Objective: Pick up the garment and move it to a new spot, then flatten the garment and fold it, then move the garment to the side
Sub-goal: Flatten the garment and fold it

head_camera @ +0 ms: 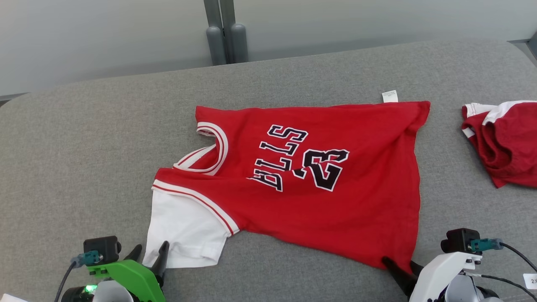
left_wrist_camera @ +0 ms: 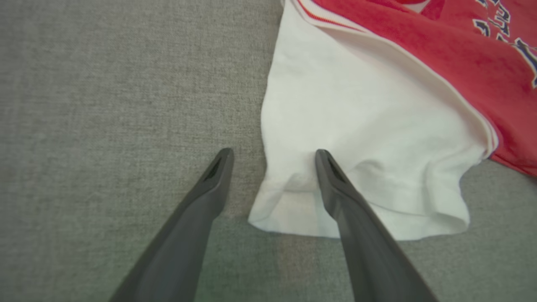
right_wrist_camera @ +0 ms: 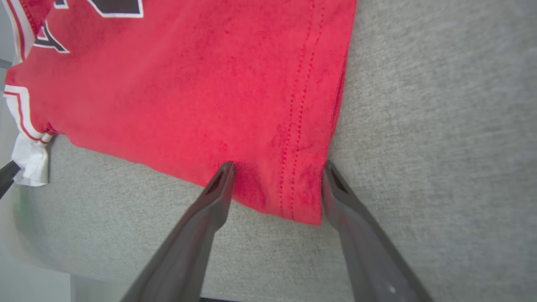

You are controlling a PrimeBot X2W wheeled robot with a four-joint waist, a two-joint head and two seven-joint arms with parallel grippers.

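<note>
- The left jaws are being held released and wide, nothing being gripped; one finger (left_wrist_camera: 335, 184) is lying over the white sleeve (left_wrist_camera: 356, 126), the other over bare cloth-covered desk (left_wrist_camera: 105, 126), so the sleeve's outer edge is being straddled.
- The right jaws are likewise being held spread and empty, with the garment's hem corner (right_wrist_camera: 293, 197) sitting between them.
- Just beyond both sets of jaws, the garment (head_camera: 369, 201), a red jersey, is lying spread nearly flat, its neckline toward the left jaws and its hem toward the right jaws.
- Past the garment's far hem corner, a small white label (head_camera: 389, 96) is showing.
- Well outside the right jaws, a second red garment (head_camera: 507, 142) is lying bunched.
- Judged from this, the flatten-and-fold step is being prepared, with the near edge being lined up for a two-handed grasp.
- The next move is calling for both jaws to be lowered and clenched together on sleeve and hem corner, all layers being caught, so that the edge can be lifted evenly.
</note>
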